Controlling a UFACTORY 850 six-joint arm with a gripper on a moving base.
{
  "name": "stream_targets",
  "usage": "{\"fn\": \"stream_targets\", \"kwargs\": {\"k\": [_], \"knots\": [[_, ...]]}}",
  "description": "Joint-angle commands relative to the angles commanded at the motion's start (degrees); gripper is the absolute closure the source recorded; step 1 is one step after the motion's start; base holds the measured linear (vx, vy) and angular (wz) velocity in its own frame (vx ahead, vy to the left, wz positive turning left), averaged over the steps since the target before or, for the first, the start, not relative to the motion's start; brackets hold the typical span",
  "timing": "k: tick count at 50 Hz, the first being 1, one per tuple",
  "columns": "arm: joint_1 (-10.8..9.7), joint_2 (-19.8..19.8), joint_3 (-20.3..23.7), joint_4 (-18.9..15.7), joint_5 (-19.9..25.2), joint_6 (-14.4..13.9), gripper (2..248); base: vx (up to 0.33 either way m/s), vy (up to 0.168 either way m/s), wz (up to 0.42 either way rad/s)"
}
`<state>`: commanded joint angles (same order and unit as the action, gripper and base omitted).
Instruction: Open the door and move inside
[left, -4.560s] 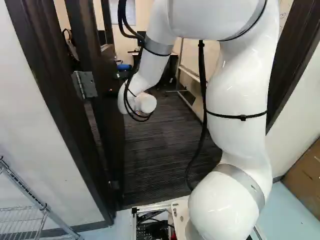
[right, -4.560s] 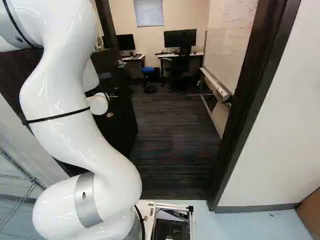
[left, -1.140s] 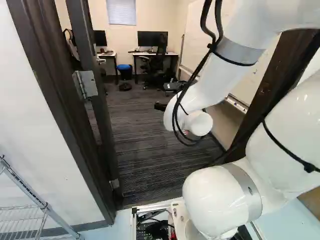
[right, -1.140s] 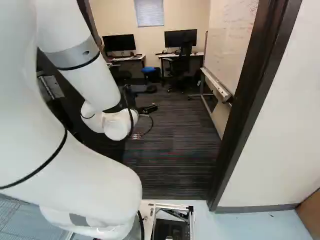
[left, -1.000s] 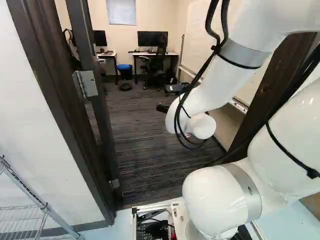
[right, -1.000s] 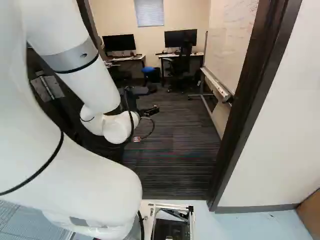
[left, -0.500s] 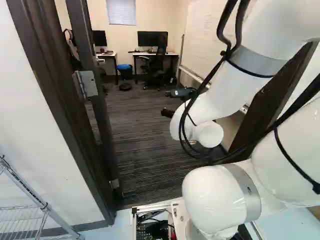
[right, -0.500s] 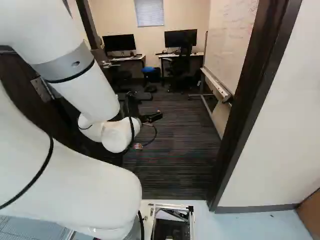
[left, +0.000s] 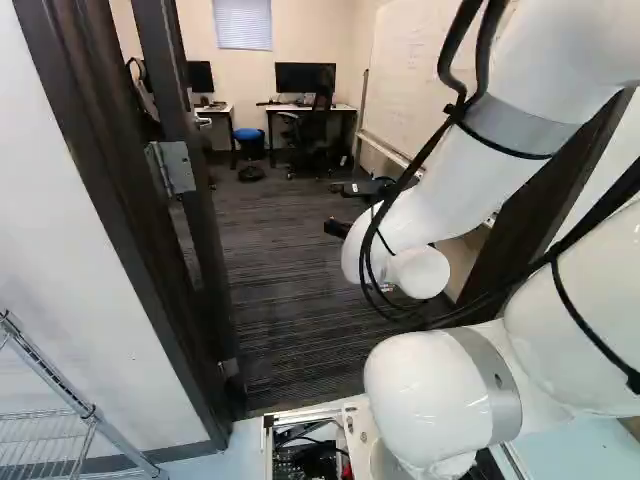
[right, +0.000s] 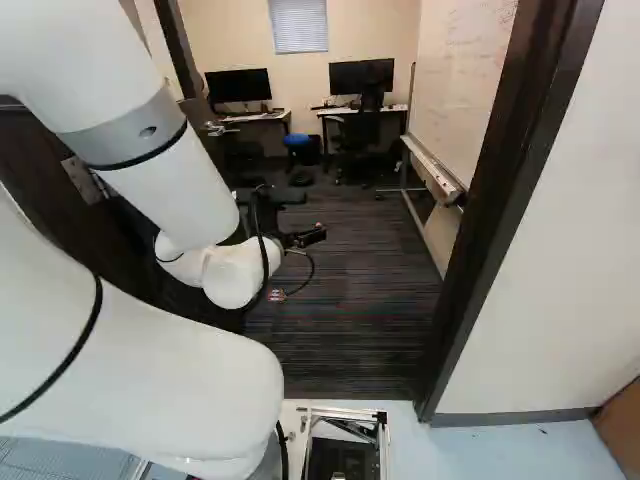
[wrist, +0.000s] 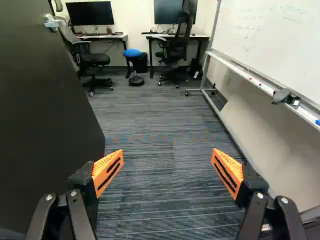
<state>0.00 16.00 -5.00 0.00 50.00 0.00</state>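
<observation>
Striped carpet (wrist: 160, 195) stretches beyond the end effector (right: 306, 237), fingers (wrist: 108, 171) wide apart and free.

From behind the arm (left: 440, 395), the left and right base views face ahead and down through the doorway, sharing the carpet (right: 350, 300), blue stool (left: 249, 134) and whiteboard (right: 470, 90). The wrist view looks ahead from closer in, beside the door (wrist: 45, 130); the dark patch behind the arm in the right base view is probably that door too.
</observation>
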Motion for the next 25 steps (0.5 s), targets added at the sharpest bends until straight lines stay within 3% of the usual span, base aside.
{"fn": "stream_targets", "kwargs": {"k": [25], "knots": [[0.00,0.00,0.00,0.00,0.00,0.00,3,0.008,0.000,0.000]]}}
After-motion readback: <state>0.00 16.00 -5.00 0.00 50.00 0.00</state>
